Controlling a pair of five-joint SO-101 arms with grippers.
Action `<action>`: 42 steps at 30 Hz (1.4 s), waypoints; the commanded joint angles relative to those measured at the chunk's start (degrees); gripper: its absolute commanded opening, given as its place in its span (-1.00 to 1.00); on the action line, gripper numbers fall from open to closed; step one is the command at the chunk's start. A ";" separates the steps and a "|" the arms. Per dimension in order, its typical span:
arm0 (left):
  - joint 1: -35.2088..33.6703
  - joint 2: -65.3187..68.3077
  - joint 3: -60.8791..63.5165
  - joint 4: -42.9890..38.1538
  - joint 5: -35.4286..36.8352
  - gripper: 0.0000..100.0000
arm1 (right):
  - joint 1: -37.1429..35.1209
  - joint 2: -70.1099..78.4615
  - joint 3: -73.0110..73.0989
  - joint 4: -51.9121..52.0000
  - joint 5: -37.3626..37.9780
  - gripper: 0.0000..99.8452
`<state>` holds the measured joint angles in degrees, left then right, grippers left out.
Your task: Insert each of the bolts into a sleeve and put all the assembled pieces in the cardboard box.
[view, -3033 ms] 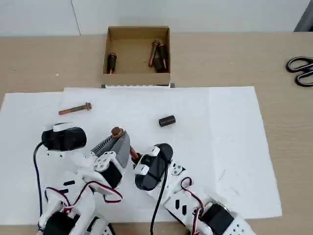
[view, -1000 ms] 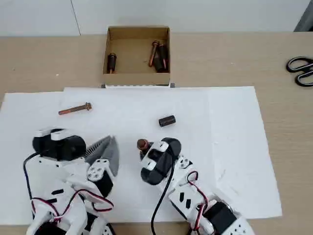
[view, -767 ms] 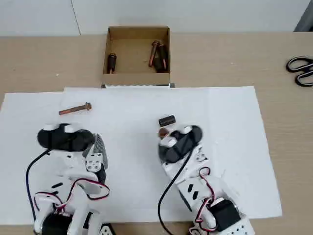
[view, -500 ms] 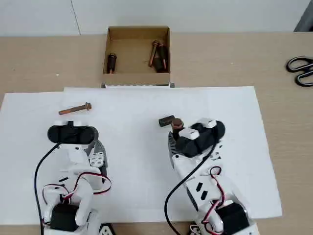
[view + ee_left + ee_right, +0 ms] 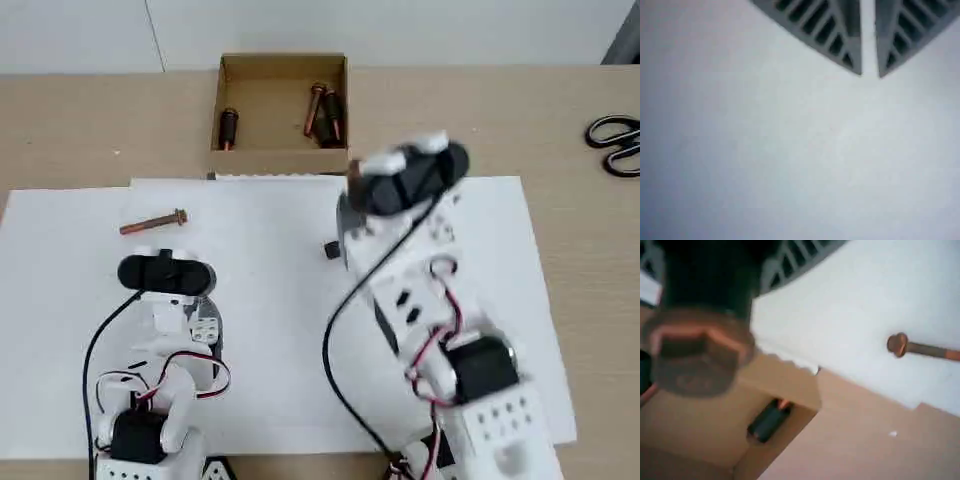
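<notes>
Right wrist view: an assembled bolt [image 5: 697, 352] is clenched in the right fingers [image 5: 790, 260] at the front wall of the cardboard box [image 5: 785, 385]. Boxing is judged under way; it must be carried over the wall, then released. Nothing is held by the closed left fingers [image 5: 840, 35].

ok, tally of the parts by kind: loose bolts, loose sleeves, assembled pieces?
loose bolt: 1
loose sleeve: 1, partly behind the right arm
assembled pieces: 4 (apparently 3 in the cardboard box, plus the assembled piece in the right claw)
Total: 6
</notes>
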<state>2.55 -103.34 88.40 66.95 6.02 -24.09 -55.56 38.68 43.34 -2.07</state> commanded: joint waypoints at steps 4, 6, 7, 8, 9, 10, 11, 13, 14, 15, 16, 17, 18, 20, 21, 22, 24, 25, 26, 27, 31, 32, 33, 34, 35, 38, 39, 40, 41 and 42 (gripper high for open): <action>0.09 -0.53 0.75 -1.14 -0.53 -0.99 | 4.62 26.07 -19.78 -11.47 5.71 -1.00; 0.09 -0.53 2.33 -1.14 -0.53 -0.99 | 5.32 33.54 -24.62 -14.64 8.26 -1.00; 0.09 -0.53 3.38 -1.23 -0.53 -0.99 | 5.67 37.32 -27.08 -16.13 9.76 -1.00; 0.09 -0.53 3.74 -1.32 -0.53 -0.99 | 5.93 41.10 -29.63 -17.71 10.90 -1.00; 0.00 -0.53 3.47 -1.23 -0.53 -0.99 | 6.02 44.97 -32.09 -19.38 11.78 -1.00; -0.09 -0.53 3.38 -1.23 -0.53 -0.99 | 6.37 48.57 -34.64 -20.88 12.40 -1.00; 0.00 -0.53 3.38 -1.23 -0.53 -0.99 | 6.46 52.35 -37.27 -22.37 12.75 -1.00; 0.00 -0.53 3.38 -1.23 -0.53 -0.99 | 6.46 59.47 -42.55 -24.75 12.75 -1.00; 0.00 -0.53 3.38 -1.23 -0.53 -0.99 | 6.46 62.81 -45.19 -25.54 12.84 -1.00; -0.09 -0.53 3.38 -1.23 -0.53 -0.99 | 6.46 65.89 -47.74 -26.15 13.36 -1.00; -0.09 -0.53 3.38 -1.23 -0.53 -0.99 | 6.37 68.97 -50.02 -26.51 14.33 -0.99; -0.09 -0.53 3.38 -1.23 -0.53 -0.99 | 6.20 71.87 -52.31 -26.59 16.00 -0.99; -0.09 -0.53 3.38 -1.23 -0.53 -0.99 | 6.11 74.59 -54.68 -26.33 18.46 -0.99; -0.09 -0.53 3.38 -1.23 -0.53 -0.99 | 5.14 79.69 -58.11 -26.24 24.88 -0.99; -0.09 -0.53 3.38 -1.23 -0.53 -0.99 | 4.62 81.89 -59.69 -26.24 28.48 -0.99; -0.09 -0.53 3.38 -1.23 -0.53 -0.99 | 4.26 84.00 -61.01 -26.24 32.00 -0.99; -0.09 -0.53 3.38 -1.23 -0.53 -0.99 | 3.12 87.78 -63.82 -26.33 38.33 -0.99; -0.09 -0.53 3.38 -1.23 -0.53 -0.99 | 2.59 89.36 -65.14 -26.33 40.70 -0.99; -0.09 -0.53 3.38 -1.23 -0.53 -0.99 | 2.07 90.68 -66.20 -26.33 42.46 -0.99; -0.09 -0.53 3.38 -1.23 -0.53 -0.99 | 1.80 91.91 -67.34 -26.33 43.78 -0.99; -0.09 -0.53 3.38 -1.23 -0.44 -0.99 | 0.66 94.90 -69.80 -26.15 45.45 -0.97; -0.09 -0.53 3.38 -1.23 -0.44 -0.99 | 0.66 95.25 -70.15 -26.15 45.45 -0.92; 0.00 -0.53 3.38 -1.23 -0.44 -0.99 | 0.66 95.43 -70.33 -26.15 45.36 -0.85; 0.00 -0.53 3.38 -1.23 -0.44 -0.99 | 0.66 95.60 -70.33 -26.15 45.27 -0.77; 0.00 -0.53 3.38 -1.23 -0.44 -0.99 | 0.84 95.60 -70.33 -26.15 45.27 -0.69; 0.00 -0.53 3.38 -1.23 -0.44 -0.99 | 1.01 95.52 -70.42 -26.15 45.27 -0.57; 0.00 -0.53 3.38 -1.23 -0.44 -0.99 | 1.27 95.43 -70.51 -26.15 45.19 -0.59; 0.00 -0.53 3.38 -1.23 -0.44 -0.99 | 1.45 95.34 -70.51 -26.15 45.19 -0.63; 0.00 -0.53 3.38 -1.23 -0.44 -0.99 | 1.63 94.99 -70.51 -26.15 45.19 -0.71; 0.00 -0.53 3.38 -1.23 -0.44 -0.99 | 1.89 93.93 -70.51 -26.07 45.19 -0.81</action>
<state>2.46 -103.34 92.18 66.86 5.76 -23.03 41.32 -28.75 18.46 42.77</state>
